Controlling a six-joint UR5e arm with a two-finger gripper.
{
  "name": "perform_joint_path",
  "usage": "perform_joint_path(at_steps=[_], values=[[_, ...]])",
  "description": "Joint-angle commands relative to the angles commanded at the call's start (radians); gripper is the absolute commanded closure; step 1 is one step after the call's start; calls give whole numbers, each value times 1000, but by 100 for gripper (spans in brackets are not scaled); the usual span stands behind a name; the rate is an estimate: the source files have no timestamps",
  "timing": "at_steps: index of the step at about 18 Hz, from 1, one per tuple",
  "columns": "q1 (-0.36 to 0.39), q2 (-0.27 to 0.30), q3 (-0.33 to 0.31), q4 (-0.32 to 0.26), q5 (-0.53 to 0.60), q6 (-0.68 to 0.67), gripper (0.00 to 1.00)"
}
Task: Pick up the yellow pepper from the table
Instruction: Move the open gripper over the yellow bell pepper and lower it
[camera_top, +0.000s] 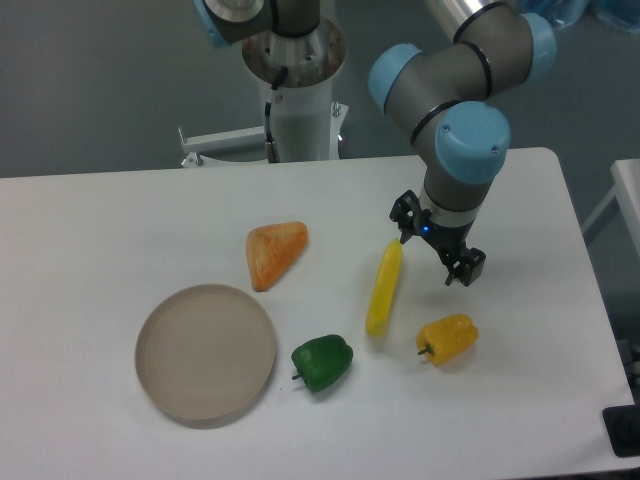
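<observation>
1. Gripper (436, 251): two dark fingers spread wide apart, nothing between them. One fingertip (404, 222) sits next to the top end of the long yellow item; the other fingertip (466, 268) is lower right, above the pepper. Can't tell if either one touches anything; gripper looks to hang above the table w/ empty jaws.
2. Yellow pepper (449, 338): lying on the white table (100, 220), front right area, just below the gripper, stem pointing left. Not held, apart from the fingers.
3. Long slim yellow banana-shaped item (383, 288): just left of the pepper, lying near upright in view, slightly tilted; top end close by the gripper's left-side finger.
4. Green bell pepper (322, 362): further left, near the front, beside the plate rim.
5. Round beige plate (205, 352): front left, nothing on it.
6. Orange wedge-shaped item (275, 253): above the plate, mid table; what it is exactly, can't tell.
7. Arm: grey w/ blue joint caps, reaching down from top right.
</observation>
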Motion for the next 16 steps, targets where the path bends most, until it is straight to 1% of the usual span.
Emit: perform_joint_path(at_steps=[7, 8, 9, 10, 11, 14, 16], values=[[8, 0, 5, 8, -2, 2, 0], [12, 0, 6, 17, -3, 3, 0], [17, -8, 8, 40, -3, 38, 0], [17, -17, 12, 84, -3, 78, 0], [17, -35, 27, 115, -3, 78, 0], [17, -95, 103, 120, -8, 80, 0], [17, -124, 132, 120, -8, 87, 0]])
